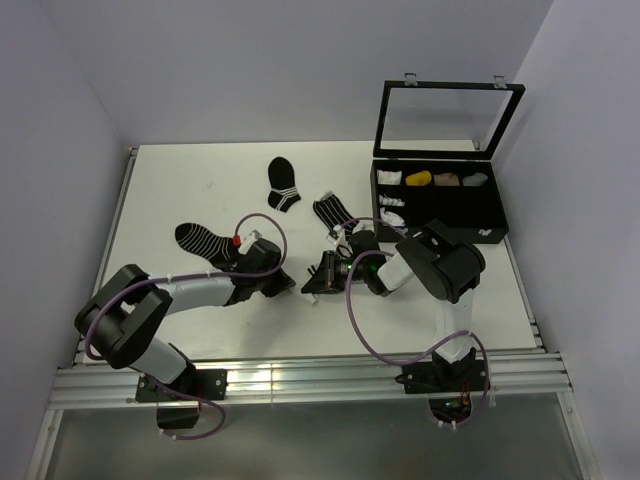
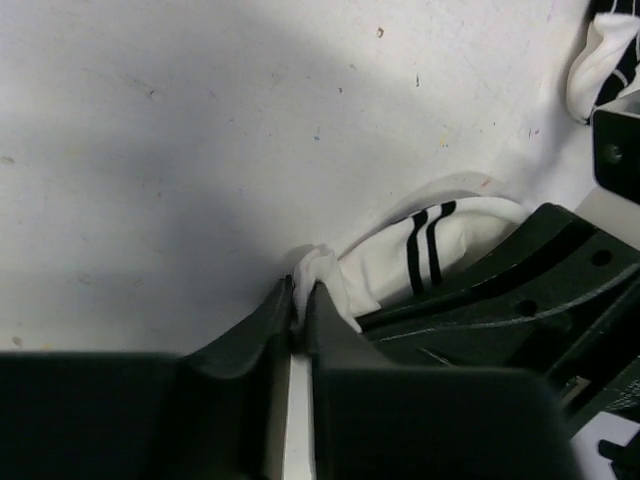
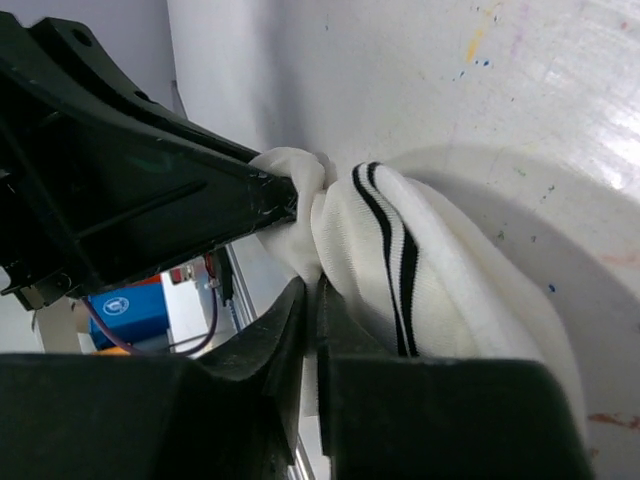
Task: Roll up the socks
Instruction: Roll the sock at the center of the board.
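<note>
I am seeing the white sock (image 3: 440,280) bunched on the bench (image 1: 190,190), between my two hands. My left hand (image 2: 300,298) is pinching its tip, and my right hand (image 3: 312,290) is clenching on the cloth just beside it.

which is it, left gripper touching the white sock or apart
Touching. The left wrist view shows the left gripper closed on a bunched fold of the white sock.

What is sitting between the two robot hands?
A white sock with black stripes, bunched between the left hand and right hand; both wrist views show it.
</note>
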You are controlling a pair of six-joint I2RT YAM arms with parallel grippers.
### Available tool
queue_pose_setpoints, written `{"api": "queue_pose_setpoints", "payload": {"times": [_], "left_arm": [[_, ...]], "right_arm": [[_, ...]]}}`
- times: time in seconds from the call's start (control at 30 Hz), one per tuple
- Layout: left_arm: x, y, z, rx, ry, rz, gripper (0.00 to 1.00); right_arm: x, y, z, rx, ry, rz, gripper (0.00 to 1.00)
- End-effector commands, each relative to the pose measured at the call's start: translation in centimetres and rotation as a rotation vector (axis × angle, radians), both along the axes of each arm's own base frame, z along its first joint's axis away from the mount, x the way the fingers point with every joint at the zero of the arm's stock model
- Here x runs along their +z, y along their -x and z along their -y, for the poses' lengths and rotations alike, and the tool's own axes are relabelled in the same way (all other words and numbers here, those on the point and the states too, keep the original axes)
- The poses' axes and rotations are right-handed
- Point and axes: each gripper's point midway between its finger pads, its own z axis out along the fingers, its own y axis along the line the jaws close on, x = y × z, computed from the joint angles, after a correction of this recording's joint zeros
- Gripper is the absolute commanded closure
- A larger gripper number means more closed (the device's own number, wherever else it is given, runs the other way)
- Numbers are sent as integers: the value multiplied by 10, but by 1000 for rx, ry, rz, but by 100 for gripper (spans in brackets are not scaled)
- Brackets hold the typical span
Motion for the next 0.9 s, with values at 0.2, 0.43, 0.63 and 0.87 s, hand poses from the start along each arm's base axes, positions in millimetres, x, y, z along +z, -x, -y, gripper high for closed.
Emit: {"api": "queue_pose_setpoints", "payload": {"times": [0.2, 0.43, 0.63, 0.87], "left_arm": [[-11, 15, -9, -48, -102, -58, 100], [-5, 16, -5, -91, -141, -73, 100], [-4, 17, -4, -105, -155, -86, 100], [-4, 16, -2, -112, -161, -96, 100]], "right_arm": [[14, -10, 19, -33, 223, 230, 63], [43, -1, 13, -22, 487, 625, 53], [42, 5, 13, -30, 655, 837, 52], [31, 15, -7, 33, 773, 942, 52]]}}
